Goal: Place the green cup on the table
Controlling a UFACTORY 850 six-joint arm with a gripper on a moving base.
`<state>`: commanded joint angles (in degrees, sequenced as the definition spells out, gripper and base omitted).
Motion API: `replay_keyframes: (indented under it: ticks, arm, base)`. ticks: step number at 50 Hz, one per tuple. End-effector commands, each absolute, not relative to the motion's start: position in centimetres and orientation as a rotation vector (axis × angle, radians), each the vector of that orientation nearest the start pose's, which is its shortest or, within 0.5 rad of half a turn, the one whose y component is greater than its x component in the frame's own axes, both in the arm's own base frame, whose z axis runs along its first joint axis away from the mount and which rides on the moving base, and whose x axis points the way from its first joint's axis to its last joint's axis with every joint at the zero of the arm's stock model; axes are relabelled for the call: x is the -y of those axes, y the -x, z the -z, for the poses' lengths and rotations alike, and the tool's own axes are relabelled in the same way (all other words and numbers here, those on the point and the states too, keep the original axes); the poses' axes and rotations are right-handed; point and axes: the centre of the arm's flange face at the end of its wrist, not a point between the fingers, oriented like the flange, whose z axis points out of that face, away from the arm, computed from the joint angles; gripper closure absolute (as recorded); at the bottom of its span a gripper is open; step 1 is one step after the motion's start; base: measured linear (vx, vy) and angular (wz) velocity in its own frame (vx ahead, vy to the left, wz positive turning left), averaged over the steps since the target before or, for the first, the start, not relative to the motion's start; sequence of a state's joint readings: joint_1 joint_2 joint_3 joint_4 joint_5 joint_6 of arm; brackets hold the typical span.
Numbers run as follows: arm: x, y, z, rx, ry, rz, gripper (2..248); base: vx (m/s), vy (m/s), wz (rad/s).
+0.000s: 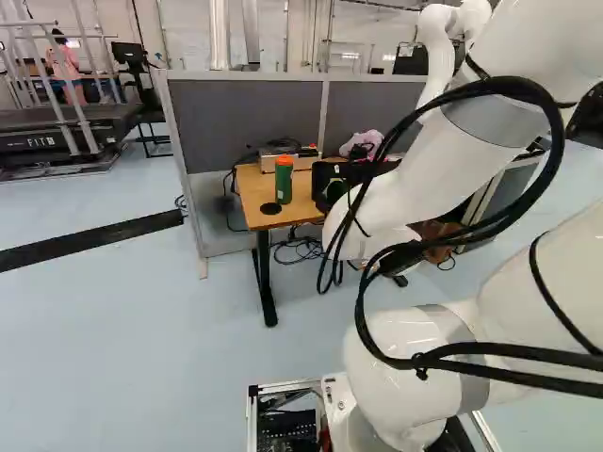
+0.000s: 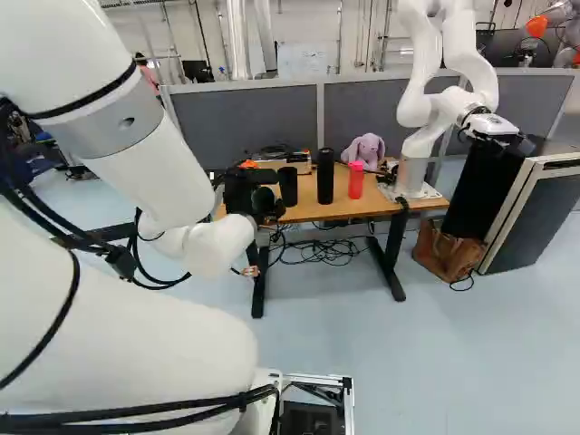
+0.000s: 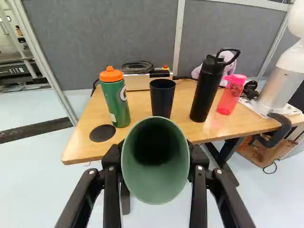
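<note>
One cup matters here: the green cup (image 3: pixel 155 178), held in the gripper (image 3: pixel 154 159), a finger closed on it from each side, so it's pinched, w/ its mouth facing back at the wrist and its base pointing away. Key relation: the cup's long axis runs roughly along the gripper's own line, out toward the table (image 3: pixel 137 105), so the cup looks tipped fwd rather than upright. The table lies ahead of it, near edge just past the cup; the cup doesn't appear to rest on the wood. Straight beyond stands the black tumbler (image 3: pixel 162 100), w/ the green bottle (image 3: pixel 115 104) off to one side and the tall black bottle (image 3: pixel 204 92) off to the other. Prob. next: carry it fwd over the edge, swing the base down till the axis is vertical, then lower it onto the strip of wood b/w edge and tumbler. Pushing too far at this tilt could knock the tumbler; letting go early could roll the cup off. As for pose, the arm (image 2: pixel 163 172) is bent, its forearm slanting down and fwd in the right base view, w/ the wrist low by the table's near side, approx. level w/ the top.
</note>
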<state>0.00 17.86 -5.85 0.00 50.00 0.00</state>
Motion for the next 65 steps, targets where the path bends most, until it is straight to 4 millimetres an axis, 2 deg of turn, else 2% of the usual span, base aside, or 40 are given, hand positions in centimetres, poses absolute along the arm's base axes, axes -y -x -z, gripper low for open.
replay_keyframes:
  ticks: [15,65]
  arm:
    - [0.0,-29.5,-39.6,0.000,2.481,1.927,122]
    - [0.0,-39.5,-45.4,0.000,2.379,2.052,122]
  base:
    - [0.000,0.000,0.000]
    - [0.000,0.000,0.000]
